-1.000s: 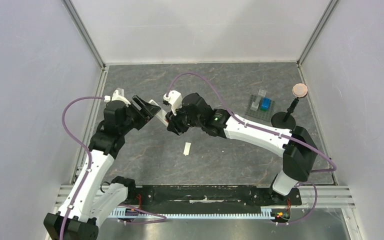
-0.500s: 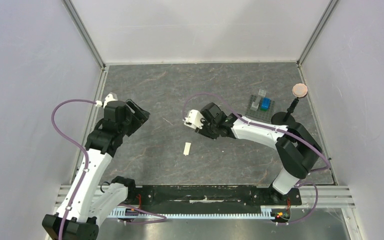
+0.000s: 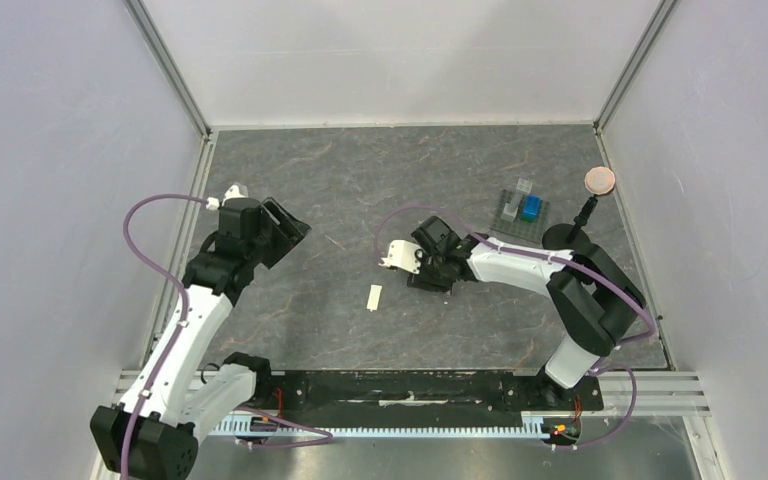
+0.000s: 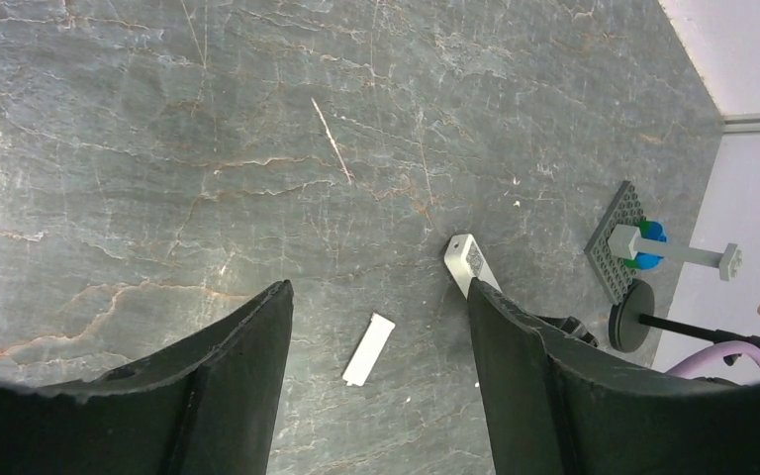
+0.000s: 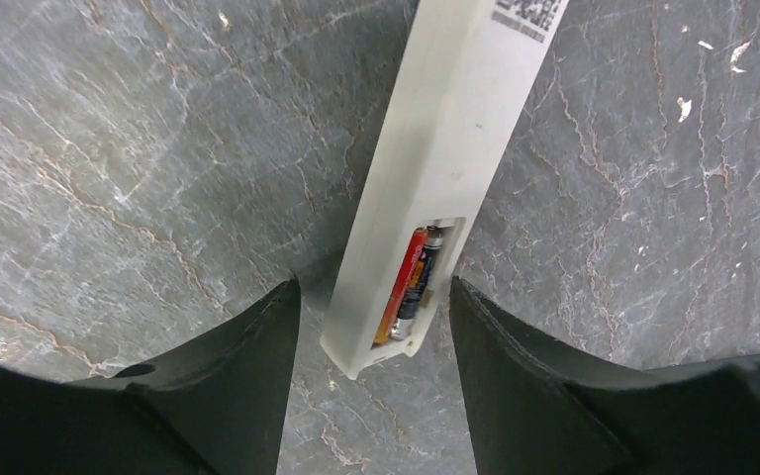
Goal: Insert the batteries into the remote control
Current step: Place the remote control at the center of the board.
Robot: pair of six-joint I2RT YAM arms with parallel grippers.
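Small white flat cover (image 3: 374, 297) lies just nearward of slim white remote control (image 5: 455, 168), mid-bench, flat, sticker end roughly toward left edge, red and dark batteries (image 5: 411, 287) seated. Right fingers (image 5: 228, 396) straddle it, spread; left fingers (image 4: 228, 376) spread, empty.

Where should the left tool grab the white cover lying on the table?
Likely across its short width, pinching the long edges at mid-length, down from above. The cover lies flat and thin on the table, clear of the remote, so only its edges offer purchase.

Matt plastic remote control (image 5: 445, 148) on veined stone-look table (image 5: 109, 148).
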